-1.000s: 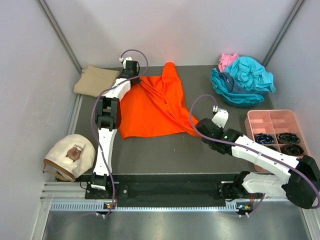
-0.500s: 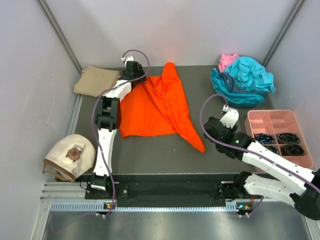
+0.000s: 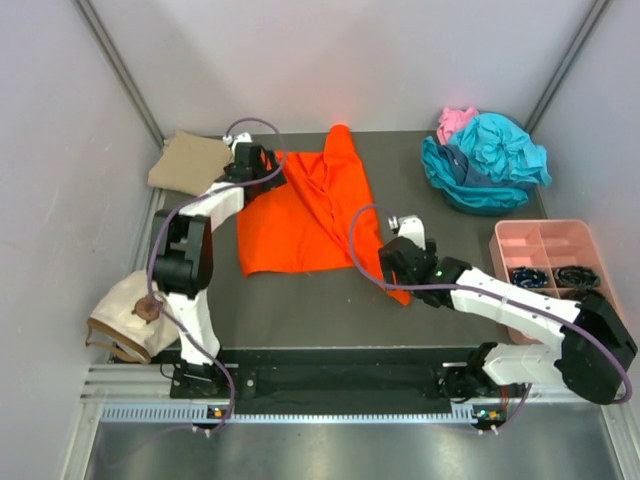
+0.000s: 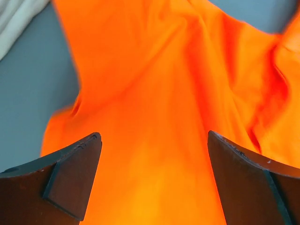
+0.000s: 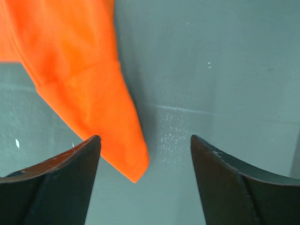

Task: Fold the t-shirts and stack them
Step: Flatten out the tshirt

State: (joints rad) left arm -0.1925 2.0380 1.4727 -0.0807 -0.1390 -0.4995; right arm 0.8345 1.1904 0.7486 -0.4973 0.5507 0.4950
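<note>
Standing wide apart above the cloth, the fingers of the left gripper (image 4: 153, 137) clamp nothing. Only their tips show at the bottom edge of the wrist view. The orange t-shirt (image 4: 154, 93) fills most of the rest, its edge showing against the table at the left and the top right. From above, that gripper sits over the shirt's far left edge, its fingers too small and dark to tell apart.

The shirt lies spread on the dark table (image 3: 300, 315), with a long pointed flap running toward the near right. The right gripper (image 5: 145, 137) is also parted and empty, and the flap's tip lies flat on the table between its fingers. In the overhead view the wrist covers most of that end.

At the far left a tan t-shirt (image 3: 190, 160) lies in a flat bundle, one edge behind the left arm. In the far right corner, teal t-shirts (image 3: 490, 160) are heaped with a pink t-shirt (image 3: 455, 120) mostly buried behind them; how many teal ones cannot be told. The right forearm crosses the pink tray (image 3: 545, 245), and a cable crosses the cream cap (image 3: 125, 310).
</note>
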